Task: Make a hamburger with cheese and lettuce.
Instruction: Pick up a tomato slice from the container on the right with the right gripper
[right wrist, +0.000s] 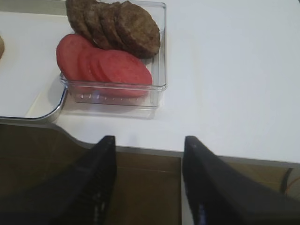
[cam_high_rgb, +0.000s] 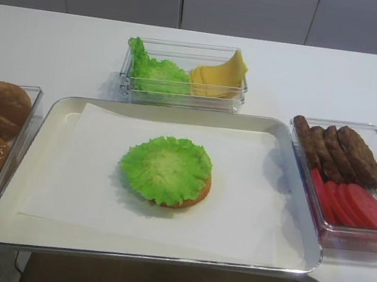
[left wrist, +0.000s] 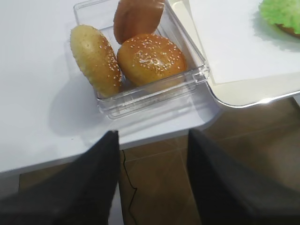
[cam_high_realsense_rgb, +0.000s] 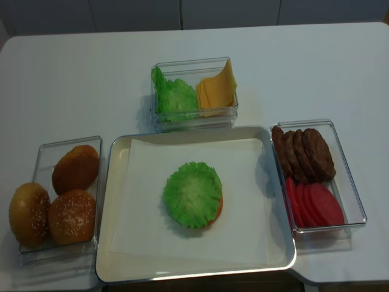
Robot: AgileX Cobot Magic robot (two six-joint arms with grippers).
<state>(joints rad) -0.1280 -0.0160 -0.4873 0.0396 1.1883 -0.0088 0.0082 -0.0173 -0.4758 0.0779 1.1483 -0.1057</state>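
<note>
We have the hamburger (cam_high_rgb: 169, 174) begun: bun base topped with lettuce (cam_high_rgb: 165, 167) on the tray (cam_high_rgb: 65, 112). Cheese (cam_high_rgb: 219, 78) waits in its box; both our grippers' jaws stand half open, empty.

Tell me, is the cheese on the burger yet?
Not yet. The cheese sits in its box; only lettuce tops the hamburger.

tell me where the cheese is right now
The cheese sits in the right half of the clear container behind the tray, in the exterior high views, beside the spare lettuce on its left.
</note>
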